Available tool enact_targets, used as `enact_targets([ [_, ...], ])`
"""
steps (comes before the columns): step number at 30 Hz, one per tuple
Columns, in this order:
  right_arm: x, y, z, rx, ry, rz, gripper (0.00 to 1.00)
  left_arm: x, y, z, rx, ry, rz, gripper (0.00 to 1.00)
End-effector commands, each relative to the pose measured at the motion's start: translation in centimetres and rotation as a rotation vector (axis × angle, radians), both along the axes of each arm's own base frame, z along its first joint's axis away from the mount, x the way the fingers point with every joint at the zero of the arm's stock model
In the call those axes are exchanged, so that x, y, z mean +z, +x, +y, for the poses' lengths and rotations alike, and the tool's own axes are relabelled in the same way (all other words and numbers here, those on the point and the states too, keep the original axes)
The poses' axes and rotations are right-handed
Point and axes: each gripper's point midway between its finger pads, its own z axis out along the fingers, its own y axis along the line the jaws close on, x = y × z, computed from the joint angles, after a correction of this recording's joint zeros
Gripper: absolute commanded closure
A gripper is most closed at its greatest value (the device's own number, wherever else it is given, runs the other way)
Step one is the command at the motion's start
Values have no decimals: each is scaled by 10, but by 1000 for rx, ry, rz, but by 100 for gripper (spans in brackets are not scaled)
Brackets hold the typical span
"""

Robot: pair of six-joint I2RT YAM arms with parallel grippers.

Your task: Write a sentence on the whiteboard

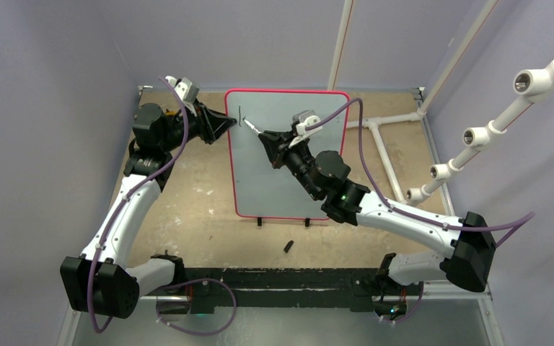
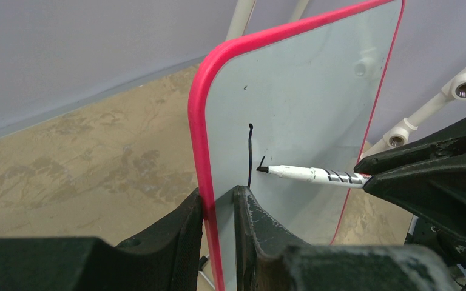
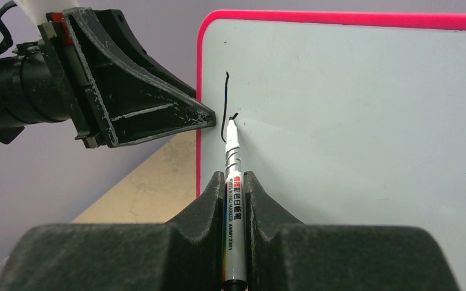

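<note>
The right gripper (image 3: pixel 230 182) is clenched on a slim white marker (image 3: pixel 231 148), whose tip touches the whiteboard (image 1: pixel 249 180) near its upper left corner. The left gripper (image 2: pixel 218 203) pinches the board's red left rim just below that corner. I judge the board light, stiff and slick, and apt to tip or slide on its small feet (image 1: pixel 260 221) under pen pressure. The rim is therefore the sound place to hold it, and the marker's barrel is best held well back from the tip. The board stands mid-table (image 1: pixel 202 209), nearer the near edge. By count there is one board, one marker and two feet. The sentence (image 3: pixel 224 103) has only two strokes, a long upright and a short tick. One small black piece (image 1: pixel 288 246), perhaps a cap, lies near the table's near edge.
</note>
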Motion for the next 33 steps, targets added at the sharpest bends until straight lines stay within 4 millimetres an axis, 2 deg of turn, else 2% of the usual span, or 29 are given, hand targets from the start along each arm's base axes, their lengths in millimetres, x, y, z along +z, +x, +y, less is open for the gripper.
enact_targets([
  [1, 31, 8, -6, -53, 57, -48, 100, 3, -1, -2, -21, -4, -26, 96],
  [8, 20, 9, 4, -26, 30, -39, 100, 4, -2, -2, -22, -4, -27, 97],
  [15, 19, 10, -6, -61, 30, -27, 100, 5, -2, -2, -21, -5, -32, 97],
  [24, -2, 7, -16, -81, -1, 24, 100, 4, -2, -2, -21, -4, -31, 98],
  [28, -3, 4, -23, -90, 4, 30, 100, 4, -2, -2, -21, -5, -30, 99],
  [33, 3, -1, -16, -39, 7, 7, 100, 3, -1, -2, -18, -3, -28, 99],
])
